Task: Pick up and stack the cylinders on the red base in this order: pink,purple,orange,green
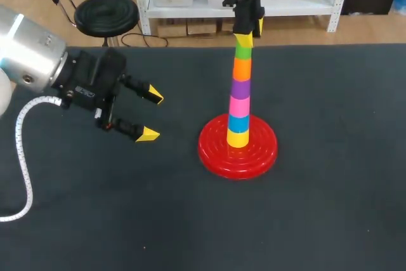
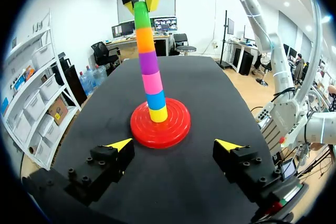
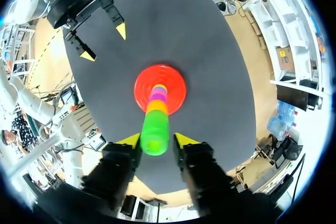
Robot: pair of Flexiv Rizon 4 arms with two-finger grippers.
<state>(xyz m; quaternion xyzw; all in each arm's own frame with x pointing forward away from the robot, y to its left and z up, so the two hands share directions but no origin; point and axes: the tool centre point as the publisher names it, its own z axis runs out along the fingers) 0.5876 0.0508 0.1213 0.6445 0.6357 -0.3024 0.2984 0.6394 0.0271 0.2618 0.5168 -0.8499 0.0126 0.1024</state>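
Standing on 1 red base (image 1: 212,150): 6 cylinders (image 1: 240,103); right gripper (image 1: 245,37) letting go of top green cylinder (image 1: 243,51); left gripper (image 1: 152,116) spread, apart.

- The table (image 1: 330,207) has a dark, matt covering that looks like cloth, with no shine.
- The red base (image 1: 216,153) looks like glossy plastic, moulded in raised rings that catch the light.
- The green cylinder (image 1: 243,51), orange cylinder (image 1: 242,68), purple cylinder (image 1: 240,88) and pink cylinder (image 1: 239,106) look like smooth plastic with a soft sheen.
- The left arm (image 1: 28,49), at the far left, has a silver metal casing with a satin finish.
- A white hose (image 1: 19,157) hanging from it looks like ribbed plastic.
- The left gripper (image 1: 152,115) and right gripper (image 3: 156,141) have dull black bodies and smooth yellow tips that look like plastic.
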